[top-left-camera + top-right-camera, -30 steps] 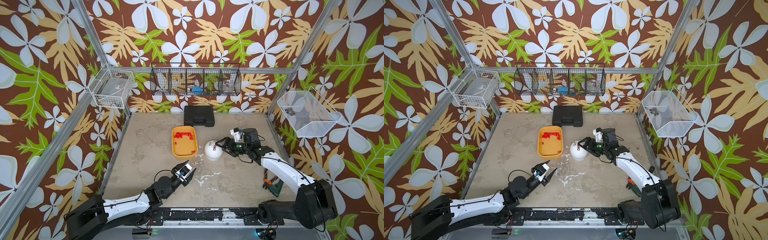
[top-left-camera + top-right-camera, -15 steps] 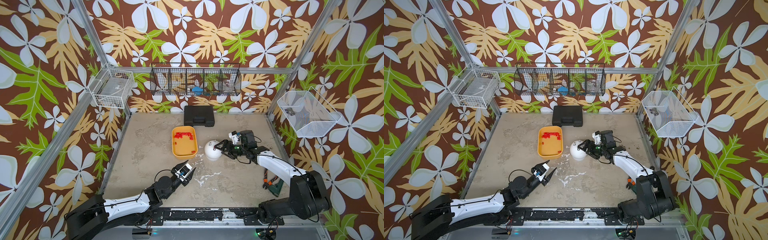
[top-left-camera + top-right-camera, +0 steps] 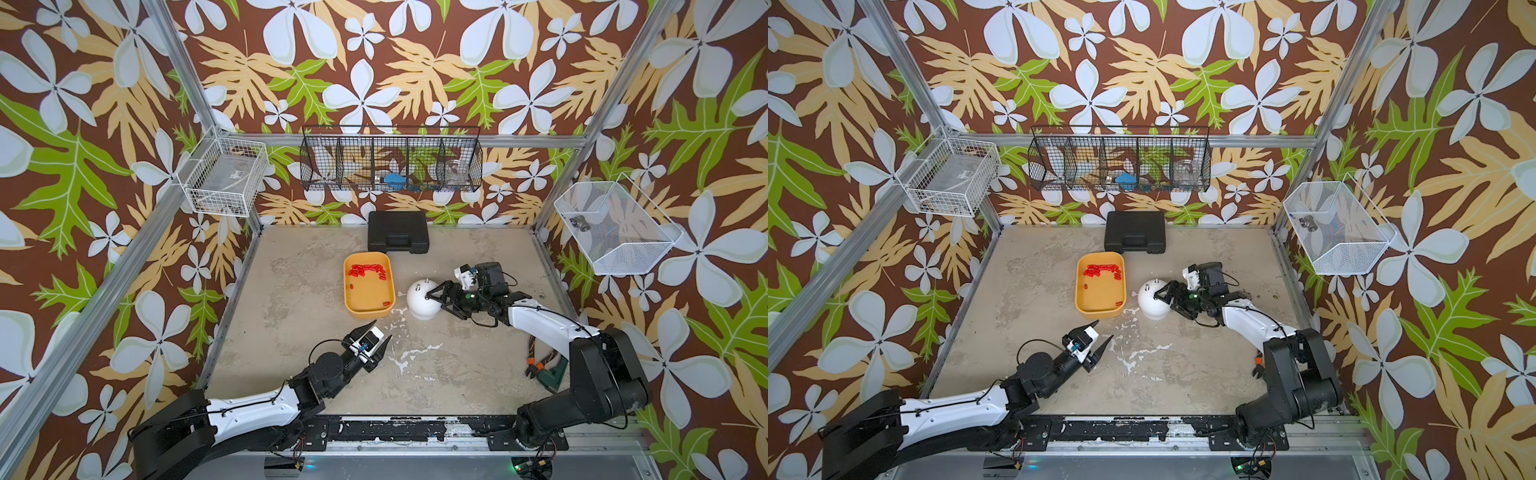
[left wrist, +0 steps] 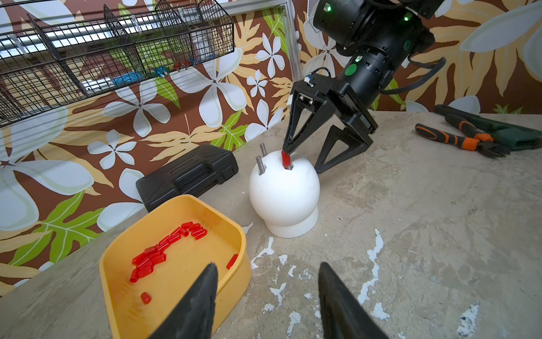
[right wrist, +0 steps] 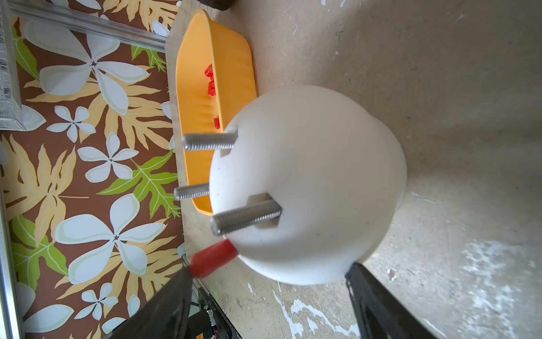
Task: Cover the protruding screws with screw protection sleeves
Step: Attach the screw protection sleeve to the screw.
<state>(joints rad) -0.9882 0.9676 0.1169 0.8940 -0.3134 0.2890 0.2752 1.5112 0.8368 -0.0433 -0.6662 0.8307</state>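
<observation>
The white dome (image 3: 417, 307) (image 3: 1148, 309) stands right of the yellow tray (image 3: 368, 311). In the right wrist view three protruding screws (image 5: 209, 141) (image 5: 192, 191) (image 5: 245, 217) are bare, and a fourth carries a red screw protection sleeve (image 5: 212, 257) (image 4: 285, 158). My right gripper (image 3: 439, 305) (image 5: 269, 268) is open and straddles the dome, with one fingertip (image 4: 287, 146) touching the sleeve's end. Several loose sleeves (image 3: 368, 270) (image 4: 164, 249) lie in the tray. My left gripper (image 3: 383, 329) (image 4: 267, 265) is open and holds nothing, just in front of the tray.
A black case (image 3: 398, 231) lies at the back wall. Pliers with orange grips (image 3: 540, 368) (image 4: 463, 141) lie by the right arm's base. Wire baskets (image 3: 390, 164) hang on the walls. White paint flecks mark the floor between the arms.
My right gripper has shifted slightly down and towards the dome, its fingertip now on the red sleeve. The left arm has not moved.
</observation>
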